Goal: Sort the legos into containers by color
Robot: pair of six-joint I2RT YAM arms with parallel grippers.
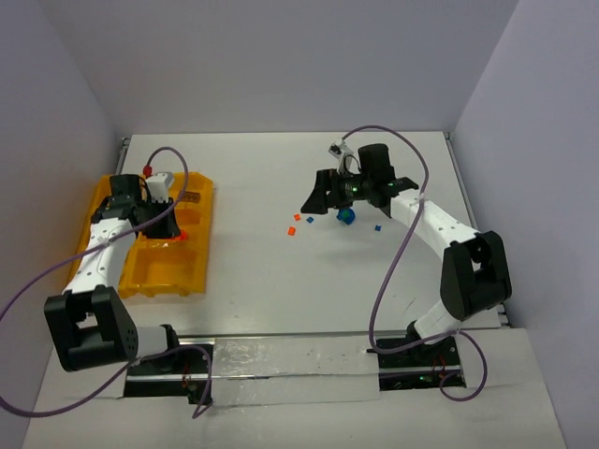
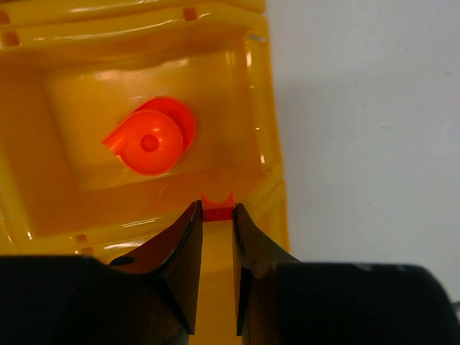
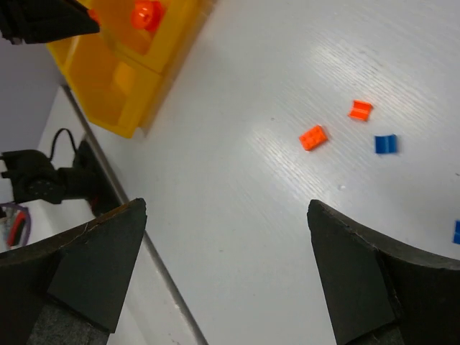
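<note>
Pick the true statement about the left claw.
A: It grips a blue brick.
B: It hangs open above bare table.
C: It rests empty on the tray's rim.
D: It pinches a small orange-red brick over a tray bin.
D: in the left wrist view, the left claw is closed on the orange-red brick above a bin of the yellow tray. That bin holds a round orange-red piece.

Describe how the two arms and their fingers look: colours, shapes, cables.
The left arm and right arm match: white links between bulky black joints. A thin purple cable loops along each. The left arm's fingers are black wedges tapering to narrow tips; the right arm's fingers look the same, matte and broad at the base.
</note>
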